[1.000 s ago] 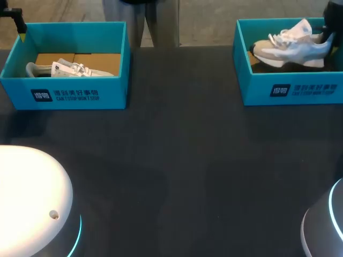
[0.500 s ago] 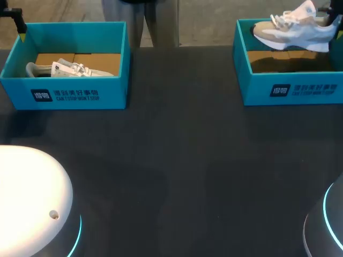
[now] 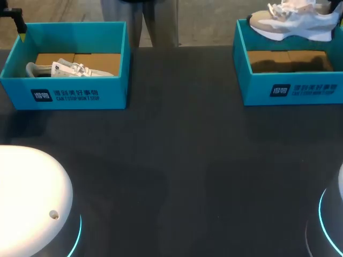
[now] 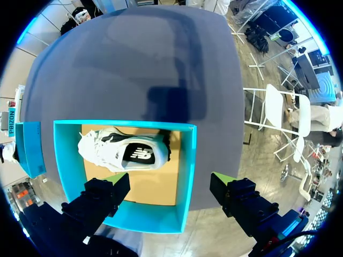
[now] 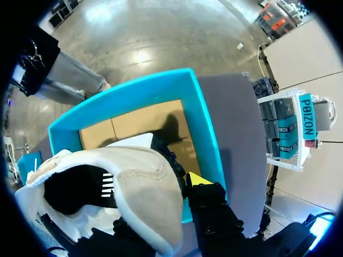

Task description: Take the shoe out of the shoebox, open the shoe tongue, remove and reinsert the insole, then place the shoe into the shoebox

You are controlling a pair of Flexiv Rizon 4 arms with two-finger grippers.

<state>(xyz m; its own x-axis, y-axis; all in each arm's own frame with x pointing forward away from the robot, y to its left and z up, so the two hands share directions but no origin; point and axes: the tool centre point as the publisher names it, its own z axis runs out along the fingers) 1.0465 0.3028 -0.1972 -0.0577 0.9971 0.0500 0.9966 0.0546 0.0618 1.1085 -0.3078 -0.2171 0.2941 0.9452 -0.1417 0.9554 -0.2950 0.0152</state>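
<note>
Table (image 3: 177,160): dark, matte; both boxes stand at its far edge, well apart.
Right shoebox (image 3: 289,88): teal, open-topped, bare brown cardboard floor. A dark label (image 3: 280,90) with white print sits on its front wall; the characters are not read off here.
Left shoebox (image 3: 69,96): same teal make, with the same kind of front print.
Shoe (image 3: 292,24): in the air above the right shoebox's far side, touching neither wall nor floor, toe toward the table's middle. Tan suede toe and panels, white mesh, white laces, thick white sole. Its upper part is cut off in the head view. The right wrist view shows a tan heel, a white collar edge and a dark interior.
Second shoe (image 4: 123,152): sits upright in the left shoebox; white, with a black insole bearing a white logo.
Right gripper (image 5: 158,203): clamped on the shoe's heel. One yellow tip shows beside the heel; the other finger is hidden behind the shoe.
Left gripper (image 4: 171,187): fingers spread wide, holding nothing, above the left shoebox's wall.
</note>
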